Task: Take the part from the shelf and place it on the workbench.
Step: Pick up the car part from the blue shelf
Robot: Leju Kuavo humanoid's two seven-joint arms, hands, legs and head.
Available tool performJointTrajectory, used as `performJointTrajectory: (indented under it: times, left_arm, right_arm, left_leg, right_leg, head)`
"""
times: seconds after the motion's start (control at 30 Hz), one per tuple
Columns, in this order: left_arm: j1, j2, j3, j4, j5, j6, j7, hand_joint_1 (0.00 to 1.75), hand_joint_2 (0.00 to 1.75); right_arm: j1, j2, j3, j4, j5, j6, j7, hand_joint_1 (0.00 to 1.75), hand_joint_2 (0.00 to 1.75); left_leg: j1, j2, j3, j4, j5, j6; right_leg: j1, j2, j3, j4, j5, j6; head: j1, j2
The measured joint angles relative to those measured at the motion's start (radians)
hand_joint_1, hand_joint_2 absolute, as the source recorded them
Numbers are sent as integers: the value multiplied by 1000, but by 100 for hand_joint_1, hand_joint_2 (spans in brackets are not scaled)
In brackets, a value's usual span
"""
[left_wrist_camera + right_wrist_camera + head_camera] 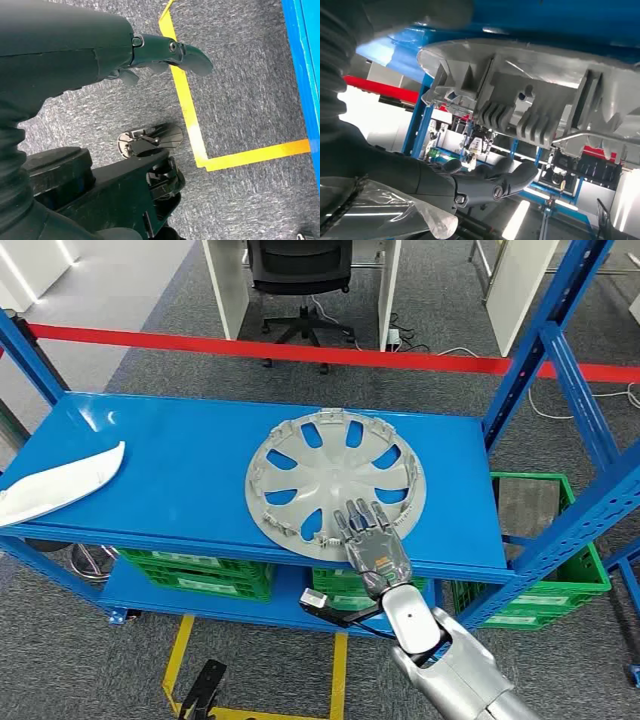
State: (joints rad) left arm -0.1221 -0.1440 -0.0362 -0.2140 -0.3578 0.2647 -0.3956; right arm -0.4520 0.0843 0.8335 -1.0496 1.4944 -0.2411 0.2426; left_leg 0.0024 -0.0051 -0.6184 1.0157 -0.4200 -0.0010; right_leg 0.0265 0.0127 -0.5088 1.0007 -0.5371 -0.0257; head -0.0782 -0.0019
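Hubcap [336, 478] under right hand [371, 540] fingertips

Bright even light; wrist views perhaps blurred

We cannot see the wheel cover's [336, 476] near rim where the right hand [370, 545] lies over it, so whether the fingers [363, 515] grip or merely rest is perhaps unclear. Far left of the fingers, the white panel [60, 483] is cut off by the picture's edge.
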Motion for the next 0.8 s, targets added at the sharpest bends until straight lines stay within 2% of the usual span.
performJointTrajectory:
  times: [0.1,0.2,0.7,0.8]
  left_arm:
    - [0,-1,0,0,0,0,0,0,175]
    - [0,-2,0,0,0,0,0,0,175]
    - [0,-4,3,0,0,0,0,0,175]
    - [0,-5,7,0,0,0,0,0,175]
  right_arm:
    - [2,0,0,2,-6,0,-2,147,175]
    - [6,0,1,5,-10,0,-3,155,175]
    - [6,0,-2,7,-21,-1,-3,150,175]
    - [6,0,-2,7,-24,-1,-3,167,175]
  left_leg:
    - [0,0,0,0,0,0]
    - [0,0,0,0,0,0]
    - [0,0,0,0,0,0]
    - [0,0,0,0,0,0]
  right_leg:
    - [0,0,0,0,0,0]
    - [0,0,0,0,0,0]
    - [0,0,0,0,0,0]
    - [0,0,0,0,0,0]
  head:
    - [0,0]
    - [0,0]
    - [0,0]
    - [0,0]
